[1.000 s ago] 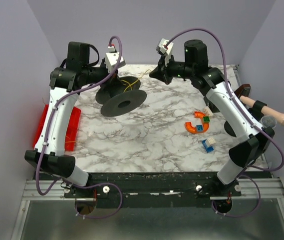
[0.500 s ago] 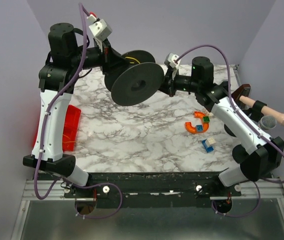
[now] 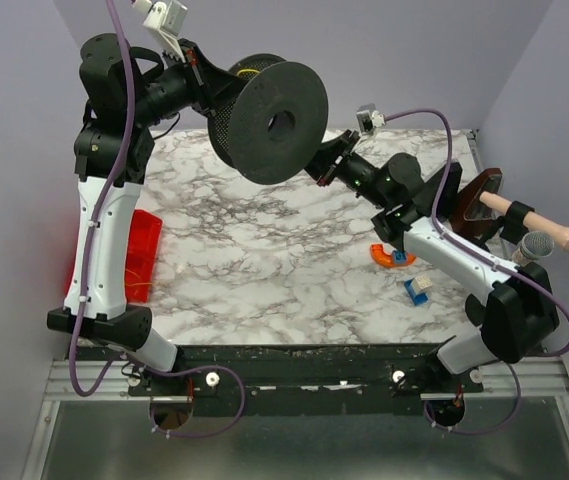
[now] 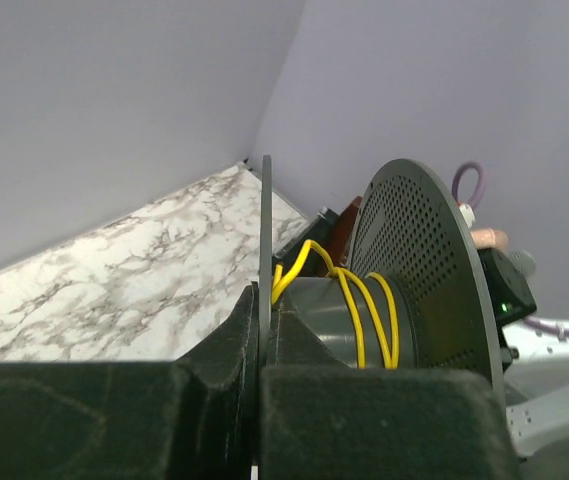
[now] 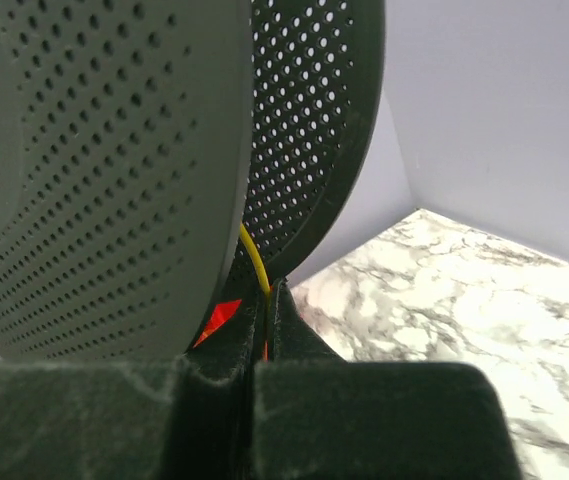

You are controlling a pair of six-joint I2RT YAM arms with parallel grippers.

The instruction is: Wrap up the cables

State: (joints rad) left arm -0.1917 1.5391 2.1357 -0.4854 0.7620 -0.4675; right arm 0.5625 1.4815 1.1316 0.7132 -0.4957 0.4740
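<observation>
A black perforated spool hangs high over the far part of the marble table. My left gripper is shut on one of its flanges. Thin yellow cable makes a few turns round the grey hub and shows at the spool's top in the top view. My right gripper sits just under the spool's right edge, shut on the yellow cable, which runs up between the two flanges.
A red bin lies at the table's left edge. An orange horseshoe piece and a blue-and-white block lie at the right. A wooden-handled tool and a brown stand sit at the far right edge.
My left arm has raised the spool higher over the far side. My right gripper has stayed almost in place with the cable.
</observation>
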